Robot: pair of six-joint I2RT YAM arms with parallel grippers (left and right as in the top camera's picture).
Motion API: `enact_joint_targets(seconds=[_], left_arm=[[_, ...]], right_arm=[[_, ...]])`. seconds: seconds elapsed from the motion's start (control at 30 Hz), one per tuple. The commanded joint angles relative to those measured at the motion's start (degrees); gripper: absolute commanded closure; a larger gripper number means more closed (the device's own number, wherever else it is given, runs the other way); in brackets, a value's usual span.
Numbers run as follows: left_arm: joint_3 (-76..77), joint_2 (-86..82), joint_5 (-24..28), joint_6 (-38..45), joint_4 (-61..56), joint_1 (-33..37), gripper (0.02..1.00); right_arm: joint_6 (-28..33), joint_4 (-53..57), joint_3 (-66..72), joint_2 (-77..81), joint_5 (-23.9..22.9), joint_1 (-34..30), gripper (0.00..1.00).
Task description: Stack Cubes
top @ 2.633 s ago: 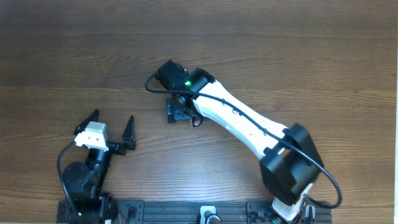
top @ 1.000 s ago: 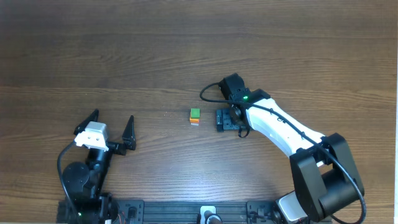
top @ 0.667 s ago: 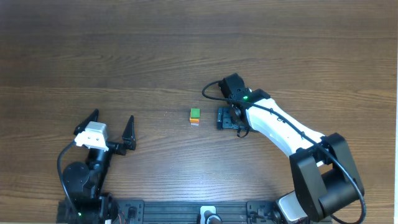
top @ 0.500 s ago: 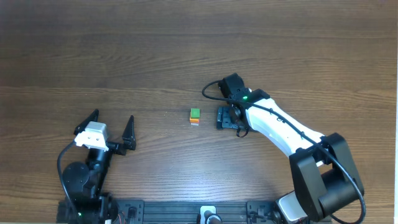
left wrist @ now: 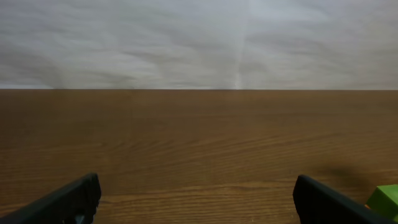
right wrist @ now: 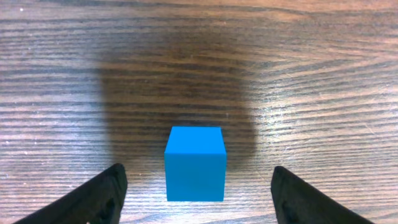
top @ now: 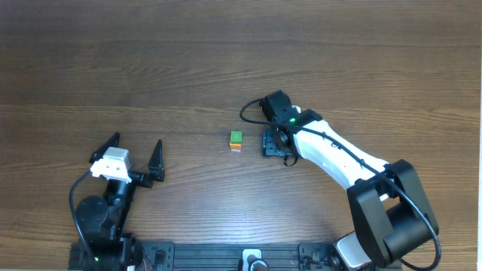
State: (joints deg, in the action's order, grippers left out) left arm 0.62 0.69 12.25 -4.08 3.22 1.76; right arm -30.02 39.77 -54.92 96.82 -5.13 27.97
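We note bright, even overhead light on the wooden table (top: 151,60), a paler sheen toward its far right, and a broad soft shadow surrounding the blue cube (right wrist: 194,163).

Just a corner of a green cube (left wrist: 387,200) in the left wrist view, cut off by the edge. Only the dark tips of the left gripper (left wrist: 196,190) there too, the rest cut off at the bottom. Same with the right gripper (right wrist: 198,180) in its own view: two dark tips and no more. From the top, too small to tell much about the little stack (top: 236,141): green on top, a thin orange strip under it, a pale bit below, too tiny to name. Left arm base (top: 102,245) and right arm base (top: 358,252) cut off along the bottom edge.
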Motion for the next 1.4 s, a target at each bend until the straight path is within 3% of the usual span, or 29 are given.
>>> enact_joint_targets(seconds=[0.03,0.5,0.77,1.03,1.27,1.4], left_arm=[[-0.3,-0.5,0.8,0.7,0.0,0.2,0.018],[-0.3,-0.5,0.8,0.7,0.0,0.2,0.020],[-0.3,-0.5,0.8,0.7,0.0,0.2,0.018],[-0.3,-0.5,0.8,0.7,0.0,0.2,0.018],[-0.3,-0.5,0.8,0.7,0.0,0.2,0.018],[-0.3,-0.5,0.8,0.7,0.0,0.2,0.018]], right_arm=[[0.1,-0.2,0.3,1.2,-1.4,0.7,0.323],[0.1,-0.7,0.3,2.3,-1.4,1.0,0.496],[0.1,-0.8,0.3,2.3,-1.4,1.0,0.748],[0.1,-0.7,0.0,2.3,-1.4,1.0,0.825],[0.1,7.5,-7.8,-2.1,-1.6,2.7,0.963],[-0.4,14.4,-15.2,-4.8,-3.1,4.4,0.989]])
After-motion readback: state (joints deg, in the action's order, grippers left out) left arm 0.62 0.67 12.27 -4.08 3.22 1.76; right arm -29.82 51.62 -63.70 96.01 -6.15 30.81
